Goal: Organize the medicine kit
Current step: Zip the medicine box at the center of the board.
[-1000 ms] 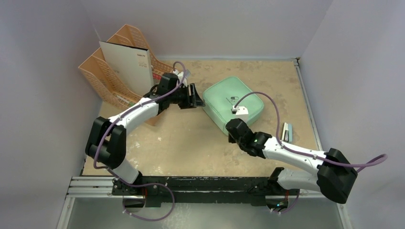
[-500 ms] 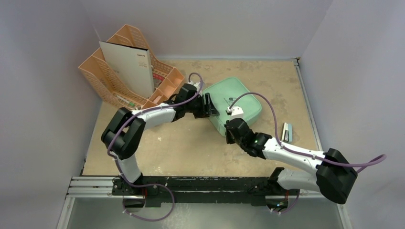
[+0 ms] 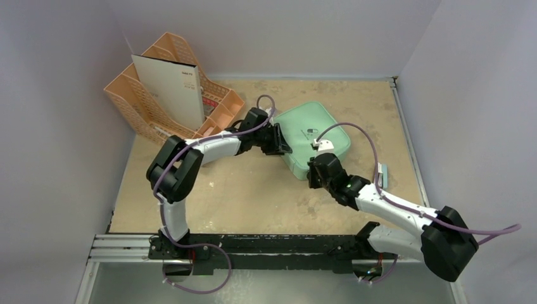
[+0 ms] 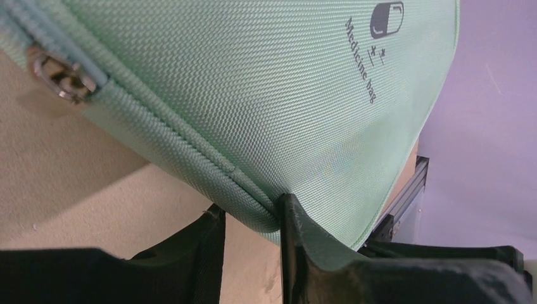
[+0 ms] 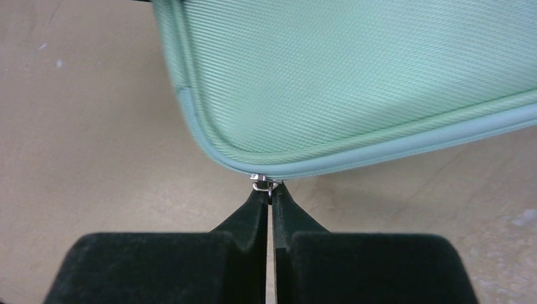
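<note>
Mint-green medicine kit (image 4: 253, 95) inside left gripper (image 4: 249, 212)

The left gripper (image 3: 282, 142) was near the peach organizer (image 3: 126, 104), a bit apart from the medicine kit (image 3: 316, 123). It has now moved toward the right of the frame and reached the kit's left edge. Its fingers were wider before; now they have come closer together, with the kit's thick edge between them. The big bend of the left arm (image 3: 174, 172) has swung from the lower left toward the middle. The right gripper (image 5: 270, 193), pinching the zipper pull (image 5: 263, 183), has barely moved. The right arm (image 3: 386, 206) now covers part of the small thing (image 3: 382, 170) at the right.
</note>
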Controlling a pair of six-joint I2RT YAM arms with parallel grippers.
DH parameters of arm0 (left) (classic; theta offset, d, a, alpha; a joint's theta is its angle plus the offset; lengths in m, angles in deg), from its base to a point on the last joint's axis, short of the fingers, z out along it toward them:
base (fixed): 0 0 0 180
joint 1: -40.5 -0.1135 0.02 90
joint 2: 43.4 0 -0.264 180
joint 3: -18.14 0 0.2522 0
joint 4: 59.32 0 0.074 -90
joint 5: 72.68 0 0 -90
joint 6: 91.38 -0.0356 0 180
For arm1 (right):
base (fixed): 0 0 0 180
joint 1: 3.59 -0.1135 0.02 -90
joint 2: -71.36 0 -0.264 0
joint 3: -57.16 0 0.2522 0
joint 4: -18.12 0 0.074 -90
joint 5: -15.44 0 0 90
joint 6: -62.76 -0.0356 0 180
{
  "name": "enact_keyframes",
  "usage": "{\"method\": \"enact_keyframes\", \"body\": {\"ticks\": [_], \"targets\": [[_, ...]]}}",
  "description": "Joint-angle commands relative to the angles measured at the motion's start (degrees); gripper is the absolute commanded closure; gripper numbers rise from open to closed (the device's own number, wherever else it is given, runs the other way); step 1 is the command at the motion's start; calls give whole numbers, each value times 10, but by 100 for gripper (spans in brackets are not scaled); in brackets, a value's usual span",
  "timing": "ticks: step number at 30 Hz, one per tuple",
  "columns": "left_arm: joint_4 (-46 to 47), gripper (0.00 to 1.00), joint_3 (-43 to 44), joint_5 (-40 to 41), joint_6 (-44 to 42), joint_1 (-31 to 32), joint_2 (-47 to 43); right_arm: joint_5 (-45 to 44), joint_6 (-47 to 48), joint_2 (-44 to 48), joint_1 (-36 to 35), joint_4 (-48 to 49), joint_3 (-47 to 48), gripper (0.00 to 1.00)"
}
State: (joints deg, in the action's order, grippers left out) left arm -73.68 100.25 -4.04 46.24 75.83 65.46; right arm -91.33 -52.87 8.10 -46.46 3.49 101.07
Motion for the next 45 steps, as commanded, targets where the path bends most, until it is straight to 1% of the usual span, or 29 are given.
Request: {"method": "enact_keyframes", "body": {"ticks": [1, 5, 9, 17, 20, 26, 36, 39, 40, 42, 43, 45], "targets": [[-106, 78, 16, 58, -96, -6, 51, 9, 32, 28, 48, -28, -2, 100], [-123, 81, 25, 69, -114, -6, 64, 14, 48, 26, 51, -53, 8, 100], [-138, 81, 35, 81, -130, -7, 62, -22, 58, 17, 58, -59, 18, 100], [-177, 81, 62, 100, -167, -16, 68, -19, 68, 13, 139, -75, 41, 100], [-189, 81, 71, 104, -183, -16, 74, -24, 66, 22, 154, -78, 41, 100], [-189, 79, 71, 110, -187, -23, 83, -48, 60, 21, 194, -77, 39, 100], [-195, 78, 78, 118, -198, -32, 92, -75, 58, 9, 252, -70, 65, 100], [-190, 75, 94, 112, -198, -40, 95, -65, 70, -8, 257, -60, 79, 100], [-184, 74, 105, 105, -198, -41, 98, -44, 96, -16, 254, -51, 85, 100], [-185, 73, 147, 90, -203, -46, 105, 9, 102, -29, 238, -44, 93, 100], [-185, 72, 167, 85, -206, -48, 105, 25, 101, -34, 230, -41, 93, 100], [-191, 68, 212, 80, -210, -53, 93, 42, 97, -33, 217, -33, 93, 100]]}}
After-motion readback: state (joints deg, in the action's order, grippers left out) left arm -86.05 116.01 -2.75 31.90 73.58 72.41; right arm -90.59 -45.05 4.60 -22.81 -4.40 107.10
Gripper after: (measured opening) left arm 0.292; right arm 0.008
